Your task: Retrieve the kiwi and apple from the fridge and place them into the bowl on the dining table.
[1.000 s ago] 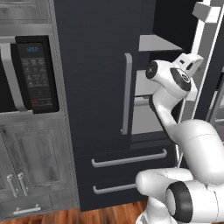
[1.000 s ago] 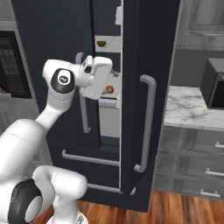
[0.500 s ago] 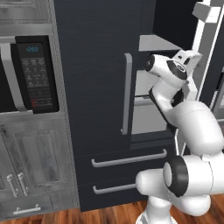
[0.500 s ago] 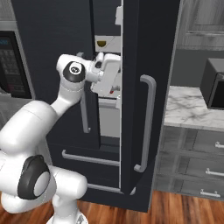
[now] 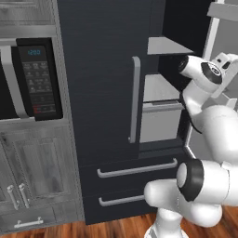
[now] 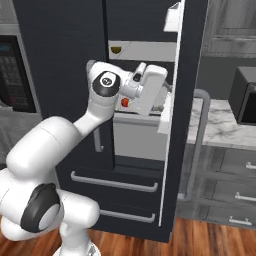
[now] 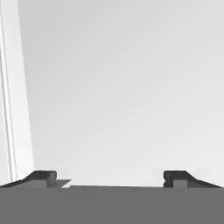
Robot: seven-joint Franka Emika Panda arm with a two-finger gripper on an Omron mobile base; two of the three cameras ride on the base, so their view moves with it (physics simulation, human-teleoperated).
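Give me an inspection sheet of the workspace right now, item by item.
Surface: light grey fridge shelves.
Job's things: fridge, right door open; apple on a shelf beside the robot's hand; kiwi on the shelf above.
Clutter: nothing seen.
Grippers: gripper open, fingers wide apart, holding nothing, facing a plain pale surface.
Cables: nothing seen.
Surroundings: microwave in grey cabinets left of the fridge; marble counter to its right; wooden floor.

Grey cabinets (image 5: 32,172), perhaps wooden floor (image 6: 210,240)
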